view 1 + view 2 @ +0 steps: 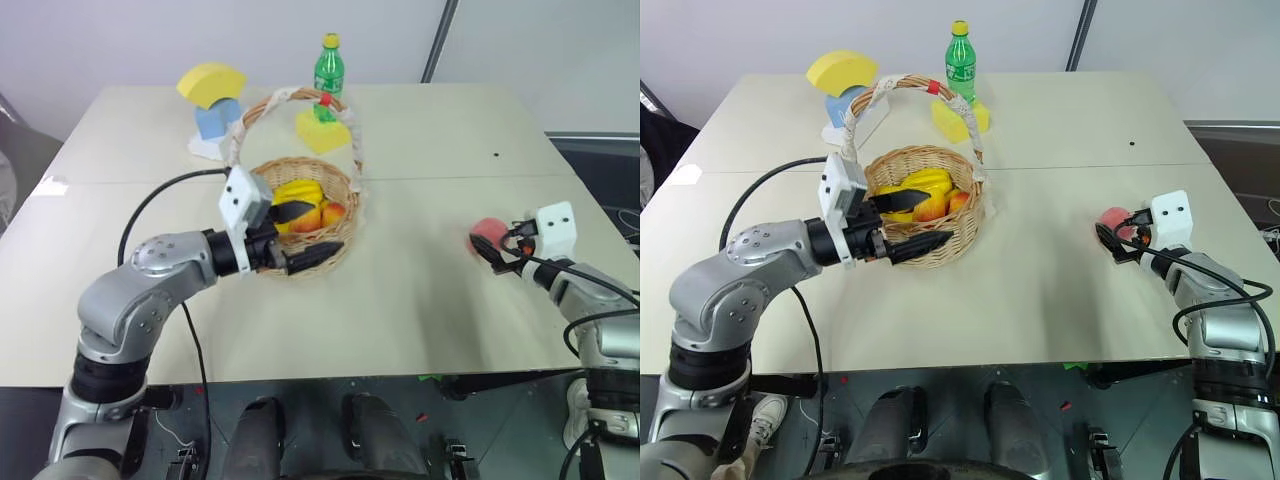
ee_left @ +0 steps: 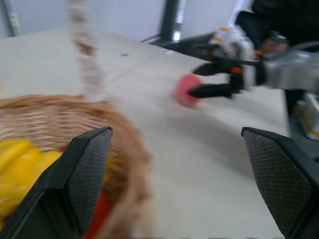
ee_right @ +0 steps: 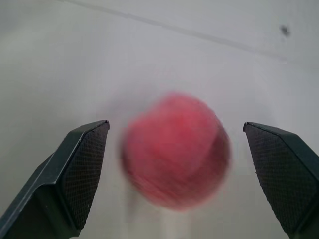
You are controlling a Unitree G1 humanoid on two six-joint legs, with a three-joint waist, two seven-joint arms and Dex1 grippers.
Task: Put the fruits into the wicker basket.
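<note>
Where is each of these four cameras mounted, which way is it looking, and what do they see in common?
Left eye view: on the head, looking forward and down at the table; both arms show, left gripper at the wicker basket, right gripper at the peach.
Right eye view: beside it, same scene, same arms.
Left wrist view: on the left wrist, looking past the basket rim across the table; its open fingers show.
Right wrist view: on the right wrist, facing the peach between its open fingers.
Shared: all four see the peach.
</note>
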